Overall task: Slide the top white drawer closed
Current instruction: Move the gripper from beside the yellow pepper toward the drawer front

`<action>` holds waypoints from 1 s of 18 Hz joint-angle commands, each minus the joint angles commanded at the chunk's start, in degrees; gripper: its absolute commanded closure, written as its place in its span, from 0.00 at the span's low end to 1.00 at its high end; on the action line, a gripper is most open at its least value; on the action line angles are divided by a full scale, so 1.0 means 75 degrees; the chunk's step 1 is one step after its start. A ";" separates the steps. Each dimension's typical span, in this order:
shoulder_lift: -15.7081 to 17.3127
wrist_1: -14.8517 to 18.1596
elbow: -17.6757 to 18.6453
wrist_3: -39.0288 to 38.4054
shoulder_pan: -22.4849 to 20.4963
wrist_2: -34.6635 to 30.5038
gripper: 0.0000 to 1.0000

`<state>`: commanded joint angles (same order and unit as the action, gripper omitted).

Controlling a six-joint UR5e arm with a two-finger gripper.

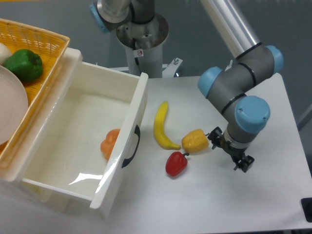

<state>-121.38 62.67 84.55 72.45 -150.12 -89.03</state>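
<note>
Landmark: the top white drawer [78, 141], pulled far out of its cabinet toward the table's open side, front panel tilted toward the lower right.
Drawer front: the nearest part of it; the black curved handle [130, 147] sits on the outer face, facing the table items.
Drawer contents: an orange fruit [109, 143] lies inside, against the front panel's inner side; it should ride along when the drawer moves.
Red pepper [176, 164]: on the table just beyond the drawer front, apart from it.
Banana [163, 127]: beside the red pepper, also near the drawer front, not touching it.
Yellow pepper [195, 141]: farther from the drawer, close to the gripper.
Gripper [233, 152]: well apart from the drawer, on the far side of the three table items; the fingers are in view, spread wide open.
Basket: the yellow wicker basket [44, 44] stands behind the drawer on the cabinet, holding a green pepper [23, 64].
Step in hand: judged as the approach; the drawer is fully open and untouched.
How to do it well: bring the gripper over or around the banana and peppers rather than through them, meet the front panel near the handle at its middle, and push square along the drawer's runners so it does not skew.
Risk: an off-centre push could jam it, or sweep fruit along.
</note>
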 joint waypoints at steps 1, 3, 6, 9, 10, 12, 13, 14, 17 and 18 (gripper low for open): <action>-0.0011 0.0011 0.0000 -0.0131 0.0059 -0.0012 0.00; 0.0023 0.0023 0.0000 -0.0388 0.0152 -0.0012 0.00; 0.0164 0.0035 0.0012 -0.1314 0.0188 0.0244 0.00; 0.0188 0.0047 0.0023 -0.2063 0.0445 0.0819 0.00; 0.0188 0.0035 0.0012 -0.2368 0.0550 0.0832 0.00; 0.0188 0.0035 0.0000 -0.2791 0.0750 0.0902 0.06; 0.0199 0.0035 0.0012 -0.2909 0.0832 0.1088 0.13; 0.0246 0.0035 0.0035 -0.3026 0.0856 0.1310 0.25; 0.0491 0.0035 0.0210 -0.3354 0.0868 0.1826 0.47; 0.0562 0.0035 0.0269 -0.3436 0.0868 0.2014 0.53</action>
<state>-117.16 62.93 86.57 46.68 -143.61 -73.93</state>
